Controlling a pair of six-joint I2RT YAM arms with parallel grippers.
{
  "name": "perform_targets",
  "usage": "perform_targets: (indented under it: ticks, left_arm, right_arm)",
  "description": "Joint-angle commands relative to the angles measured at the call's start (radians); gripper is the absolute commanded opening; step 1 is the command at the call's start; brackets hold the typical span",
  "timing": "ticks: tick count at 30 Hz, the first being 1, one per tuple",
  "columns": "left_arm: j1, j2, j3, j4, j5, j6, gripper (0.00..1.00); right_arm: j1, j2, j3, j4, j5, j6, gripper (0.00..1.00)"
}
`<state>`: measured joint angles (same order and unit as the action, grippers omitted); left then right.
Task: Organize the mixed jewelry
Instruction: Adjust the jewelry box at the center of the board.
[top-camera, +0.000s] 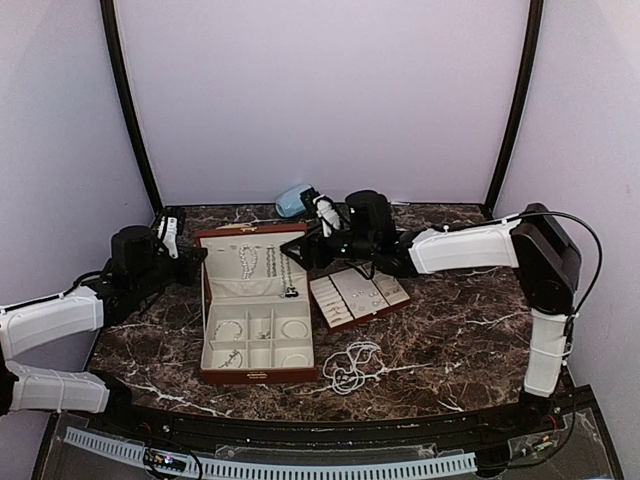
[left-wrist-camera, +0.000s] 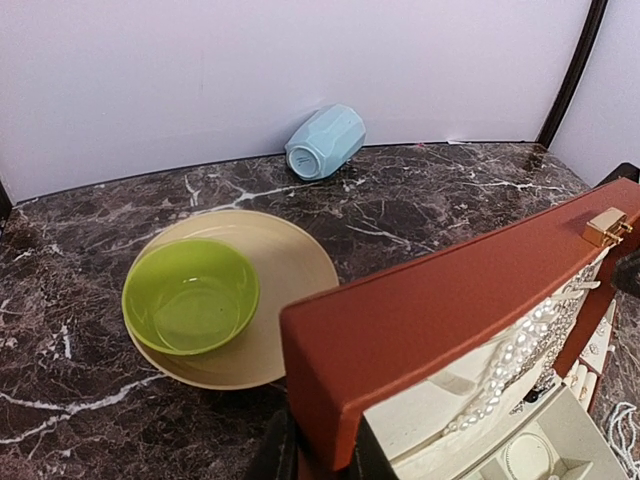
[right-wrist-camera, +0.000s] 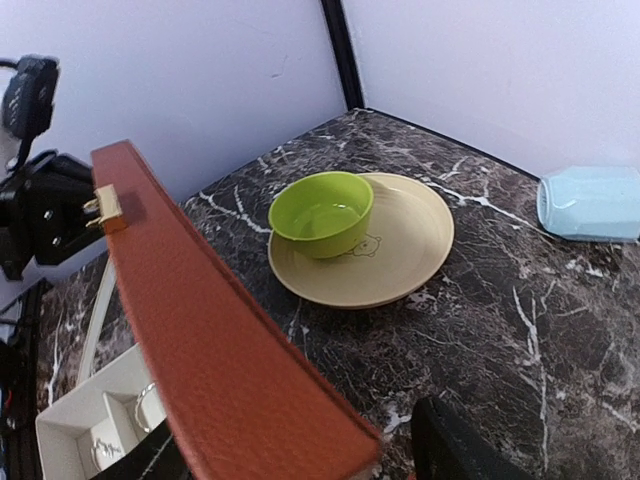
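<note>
The reddish-brown case (top-camera: 255, 375) stands open with its lid (top-camera: 250, 235) upright. Bead strands (top-camera: 258, 262) hang inside the lid, and bangles (top-camera: 294, 328) lie in the base compartments. A loose bead strand (top-camera: 352, 368) is heaped on the table in front of the insert tray (top-camera: 358, 293), which holds rings and earrings. My left gripper (left-wrist-camera: 325, 452) is shut on the lid's left corner (left-wrist-camera: 400, 330), beside a pearl strand (left-wrist-camera: 515, 355). My right gripper (right-wrist-camera: 310, 465) is open and straddles the lid's right corner (right-wrist-camera: 230, 380). Its right finger (right-wrist-camera: 460, 450) stands apart from the lid.
A green bowl (left-wrist-camera: 190, 295) sits on a beige plate (left-wrist-camera: 290, 260) behind the case lid. A pale blue rounded object (top-camera: 292, 200) lies on its side by the back wall. Both arms reach in over the marble table (top-camera: 460, 330) from either side.
</note>
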<state>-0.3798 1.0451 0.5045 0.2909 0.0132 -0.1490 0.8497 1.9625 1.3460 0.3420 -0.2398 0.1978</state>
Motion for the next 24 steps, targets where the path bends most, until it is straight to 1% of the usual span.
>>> perform_targets:
  ticks: [1,4,6,7,8,12,15,20,24]
  left_arm:
    - [-0.011,0.035,0.034,0.016,0.098,0.049,0.00]
    - [-0.006,0.056,0.045,0.021,0.137,0.064,0.00]
    - [-0.005,0.068,0.050,0.027,0.147,0.066,0.00]
    - [-0.005,0.073,0.054,0.033,0.153,0.067,0.00]
    - [-0.005,0.074,0.055,0.035,0.157,0.069,0.00]
    - [-0.005,0.080,0.065,0.035,0.150,0.079,0.00]
    - [-0.004,0.085,0.069,0.030,0.156,0.082,0.00]
    - [-0.004,0.078,0.064,0.031,0.153,0.081,0.00]
    - [-0.004,0.073,0.060,0.030,0.151,0.084,0.00]
  right_arm:
    - [0.020,-0.065,-0.021,-0.006,-0.082,-0.060,0.75]
    - [0.021,-0.062,-0.003,-0.076,-0.091,-0.106,0.76]
    - [0.022,-0.073,-0.018,-0.069,-0.073,-0.109,0.76]
    - [0.022,-0.076,-0.024,-0.064,-0.059,-0.109,0.74]
    - [0.022,-0.078,-0.026,-0.062,-0.046,-0.109,0.71]
    - [0.022,-0.079,-0.037,-0.032,-0.016,-0.107,0.48]
    - [0.022,-0.070,-0.027,-0.022,-0.030,-0.093,0.40]
    - [0.022,-0.059,-0.020,-0.008,-0.027,-0.077,0.33]
    - [0.022,-0.052,-0.016,-0.006,-0.012,-0.066,0.21]
